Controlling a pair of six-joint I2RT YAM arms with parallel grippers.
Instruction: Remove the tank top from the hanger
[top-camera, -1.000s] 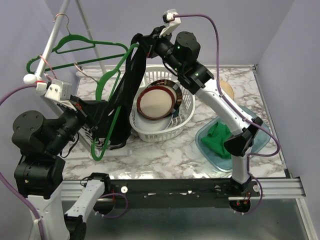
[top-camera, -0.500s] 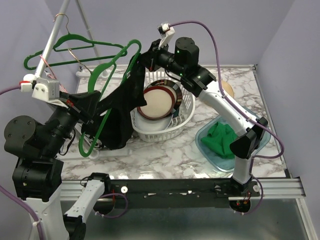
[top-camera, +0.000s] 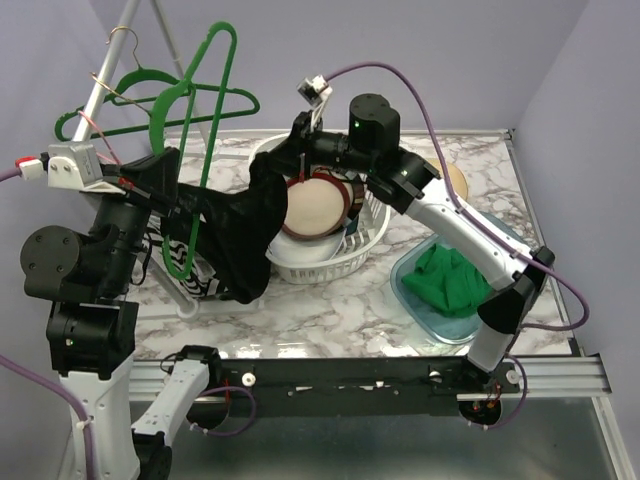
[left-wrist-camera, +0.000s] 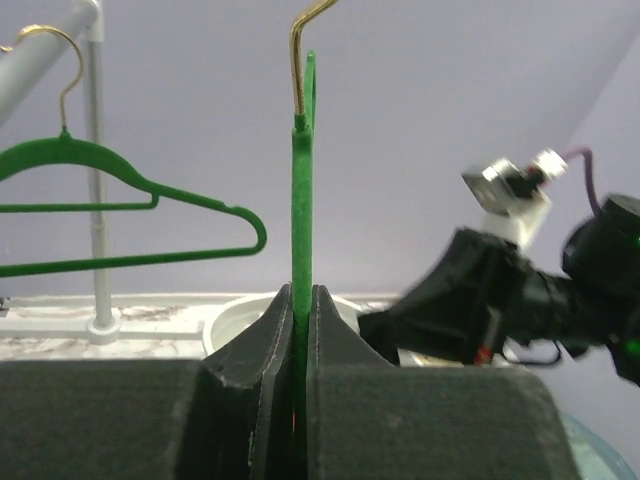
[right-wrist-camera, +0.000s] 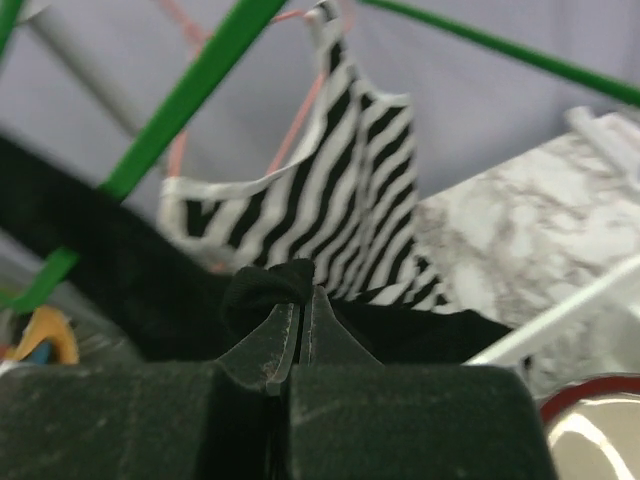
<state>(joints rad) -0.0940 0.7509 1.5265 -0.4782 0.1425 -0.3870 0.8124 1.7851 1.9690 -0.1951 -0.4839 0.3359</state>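
Observation:
My left gripper (top-camera: 172, 188) is shut on a green hanger (top-camera: 205, 90) and holds it raised and nearly upright; in the left wrist view the hanger (left-wrist-camera: 301, 190) stands clamped between the fingertips of the gripper (left-wrist-camera: 301, 296). The black tank top (top-camera: 240, 235) hangs stretched from the hanger's lower part towards my right gripper (top-camera: 285, 168). The right gripper (right-wrist-camera: 301, 300) is shut on a bunched fold of the black tank top (right-wrist-camera: 262, 288). Part of the green hanger (right-wrist-camera: 190, 90) crosses above it.
A second green hanger (top-camera: 150, 95) hangs on the grey rack pole (top-camera: 108, 72). A striped black-and-white top (top-camera: 190, 262) hangs behind the black one. A white basket (top-camera: 335, 258) holds a round dish (top-camera: 315, 205). A clear tub (top-camera: 505, 262) with green cloth (top-camera: 448, 280) sits on the right.
The left gripper has lifted the green hanger up and swung it upright. The right gripper has moved down and left with the black top, which now stretches lower between them.

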